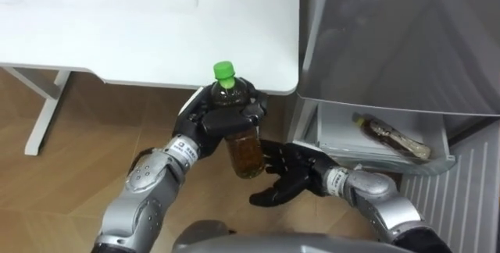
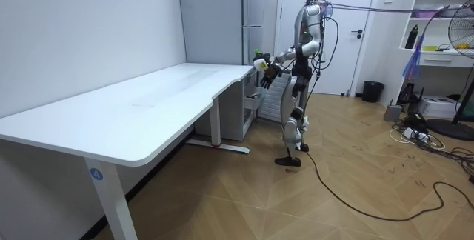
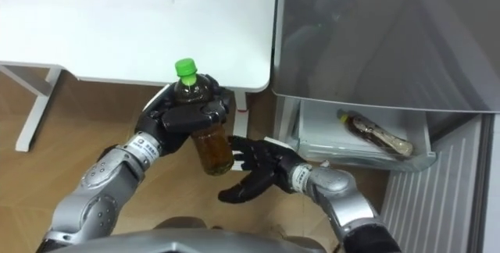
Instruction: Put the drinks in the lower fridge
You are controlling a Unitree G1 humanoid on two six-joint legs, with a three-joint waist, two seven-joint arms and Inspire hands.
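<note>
A bottle of brown drink with a green cap [image 1: 234, 120] [image 3: 199, 112] is held upright in front of me, over the floor at the white table's corner. My left hand [image 1: 223, 116] [image 3: 187, 116] is curled round its upper half. My right hand [image 1: 289, 176] [image 3: 254, 173] is open just right of the bottle's base, its fingers spread beside it. To the right, the lower fridge drawer [image 1: 344, 140] [image 3: 324, 140] stands pulled out, and another brown bottle [image 1: 391, 137] [image 3: 373, 133] lies on its side in it. In the room view I stand at the table's far end by the grey fridge [image 2: 222, 18], bottle [image 2: 260, 62] held out.
The white table [image 1: 141, 26] [image 2: 126, 114] fills the upper left, with its leg [image 1: 43, 112] on the wooden floor. The fridge's grey upper door [image 1: 406, 34] hangs over the open drawer. A fan, shelves and a bin stand at the room view's right.
</note>
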